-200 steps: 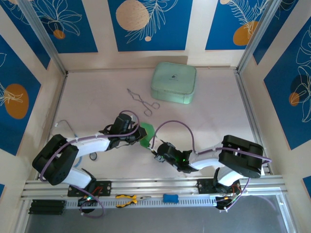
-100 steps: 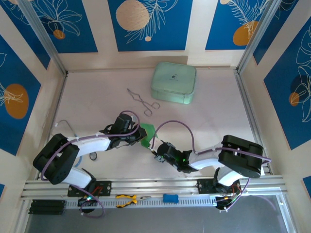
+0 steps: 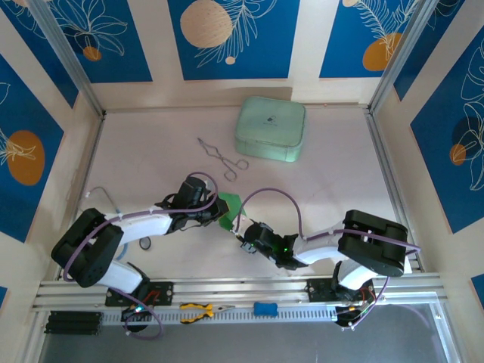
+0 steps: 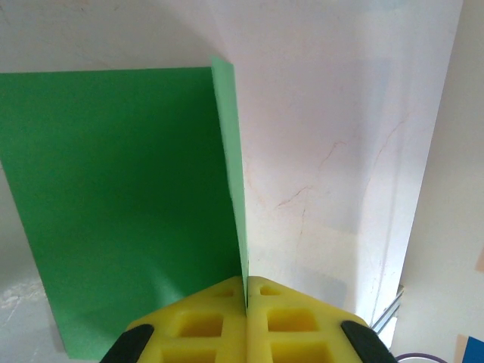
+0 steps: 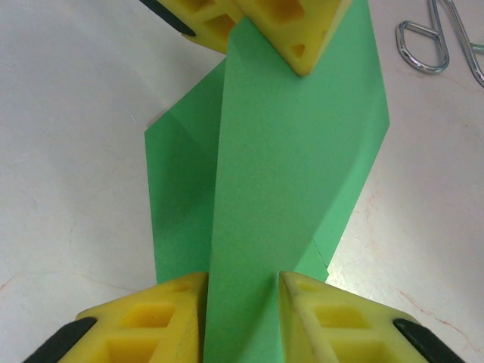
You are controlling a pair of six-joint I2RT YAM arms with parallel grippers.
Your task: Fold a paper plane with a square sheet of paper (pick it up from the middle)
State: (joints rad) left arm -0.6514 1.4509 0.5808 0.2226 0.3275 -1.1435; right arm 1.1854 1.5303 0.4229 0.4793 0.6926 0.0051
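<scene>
— Where's the green paper (image 3: pixel 229 206)?
— Mid-table, between the left gripper (image 3: pixel 215 214) at its 9 o'clock and the right gripper (image 3: pixel 240 239) at its 5.
— And the mint-green case (image 3: pixel 271 128)?
— Far side, toward 12. Metal tongs (image 3: pixel 221 157) lie at its 8 o'clock.

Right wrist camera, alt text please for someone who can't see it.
A folded green paper stretches between two yellow-fingered grippers: the right gripper straddles its near end at the bottom, the left gripper pinches its far end at the top. On the pale table, top right, lie metal tongs.
</scene>
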